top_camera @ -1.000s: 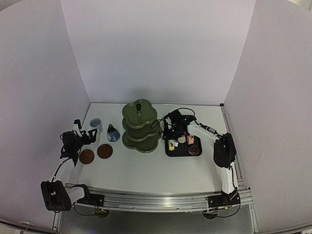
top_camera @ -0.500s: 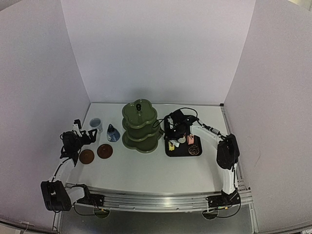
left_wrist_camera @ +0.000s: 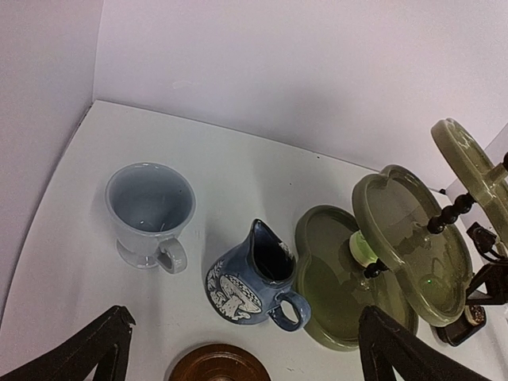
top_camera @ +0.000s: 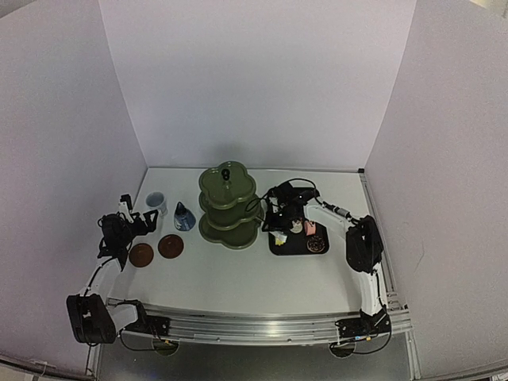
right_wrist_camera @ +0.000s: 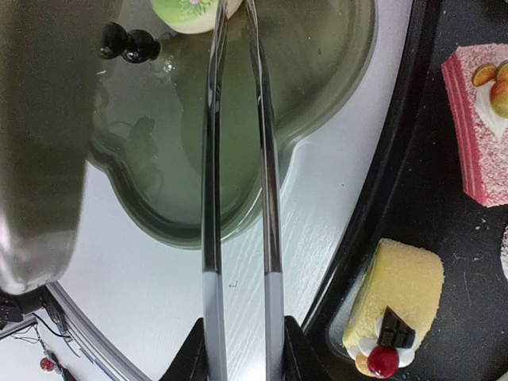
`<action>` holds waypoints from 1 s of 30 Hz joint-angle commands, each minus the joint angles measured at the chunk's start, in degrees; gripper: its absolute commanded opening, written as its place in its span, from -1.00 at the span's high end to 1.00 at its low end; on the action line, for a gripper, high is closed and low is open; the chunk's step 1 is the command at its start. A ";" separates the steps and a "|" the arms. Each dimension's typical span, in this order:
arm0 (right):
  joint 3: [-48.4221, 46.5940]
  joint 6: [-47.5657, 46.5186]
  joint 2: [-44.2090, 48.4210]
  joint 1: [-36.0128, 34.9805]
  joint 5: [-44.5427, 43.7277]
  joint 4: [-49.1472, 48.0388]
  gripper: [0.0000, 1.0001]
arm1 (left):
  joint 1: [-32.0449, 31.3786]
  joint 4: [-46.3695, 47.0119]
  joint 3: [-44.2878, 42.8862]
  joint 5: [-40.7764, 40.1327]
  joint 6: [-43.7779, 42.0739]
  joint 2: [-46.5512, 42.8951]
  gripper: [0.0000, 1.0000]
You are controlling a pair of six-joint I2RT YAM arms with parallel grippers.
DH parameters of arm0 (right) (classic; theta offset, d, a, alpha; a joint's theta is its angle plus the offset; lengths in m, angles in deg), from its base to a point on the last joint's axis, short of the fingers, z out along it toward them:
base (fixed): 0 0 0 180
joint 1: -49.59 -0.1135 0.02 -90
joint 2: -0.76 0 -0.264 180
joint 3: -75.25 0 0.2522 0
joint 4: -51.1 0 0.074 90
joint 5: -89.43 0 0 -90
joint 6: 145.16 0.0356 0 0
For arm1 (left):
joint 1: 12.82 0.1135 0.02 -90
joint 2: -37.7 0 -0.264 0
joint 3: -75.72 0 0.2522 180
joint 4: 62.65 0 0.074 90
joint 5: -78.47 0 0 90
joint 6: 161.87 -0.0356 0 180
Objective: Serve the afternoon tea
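The olive-green stand (top_camera: 226,208) stands mid-table. My right gripper (right_wrist_camera: 242,353) is shut on thin metal tongs (right_wrist_camera: 238,159) that reach over the stand's bottom tier (right_wrist_camera: 317,79). The tong tips flank a green cake (right_wrist_camera: 194,12) there; whether they pinch it I cannot tell. A yellow cake (right_wrist_camera: 397,294) and a pink cake (right_wrist_camera: 480,119) lie on the black tray (right_wrist_camera: 429,198). My left gripper (left_wrist_camera: 244,313) is open and holds nothing, just short of the blue jug (left_wrist_camera: 250,278), with the pale cup (left_wrist_camera: 149,208) further left and a brown coaster (left_wrist_camera: 218,365) beneath.
Two brown coasters (top_camera: 141,255) (top_camera: 171,246) lie at the front left, the cup (top_camera: 155,201) and jug (top_camera: 184,216) behind them. The tray (top_camera: 298,246) sits right of the stand. White walls close in the table on three sides.
The right arm has shifted a little left, from the tray towards the stand, and the tongs have been squeezed narrower. The left arm has not moved.
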 commanded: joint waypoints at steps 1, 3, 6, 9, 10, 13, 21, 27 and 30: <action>-3.20 1.74 -1.56 -0.31 2.74 -3.20 0.52 | -0.17 1.31 -0.44 -0.62 -1.26 -0.64 -0.99; -3.34 2.51 -1.88 -0.31 3.30 -4.35 0.52 | -0.17 1.08 -0.40 -0.63 -1.37 -0.64 -0.99; -3.41 3.54 -2.46 -0.31 3.33 -6.07 0.52 | -0.11 1.10 -0.23 -0.77 -1.52 -0.61 -0.99; -3.13 4.62 -2.92 -0.31 3.40 -7.85 0.52 | -0.16 1.21 -0.26 -0.71 -1.54 -0.62 -0.99; -3.04 5.02 -3.11 -0.31 3.71 -8.46 0.52 | -0.17 1.20 -0.27 -0.75 -1.50 -0.60 -0.99; -2.71 6.15 -3.27 -0.32 4.09 -10.38 0.52 | -0.16 1.13 -0.31 -0.80 -1.70 -0.52 -0.99; -2.53 9.37 -4.38 -0.40 5.89 -15.91 0.52 | -0.11 1.27 -0.33 -0.71 -1.64 -0.36 -0.99; -1.21 9.22 -3.09 -0.33 4.62 -16.07 0.52 | -0.15 1.20 -0.41 -0.71 -1.80 -0.38 -0.99; 0.81 9.99 -1.03 -0.27 1.38 -15.96 0.52 | -0.17 1.22 -0.32 -0.71 -1.71 -0.46 -0.99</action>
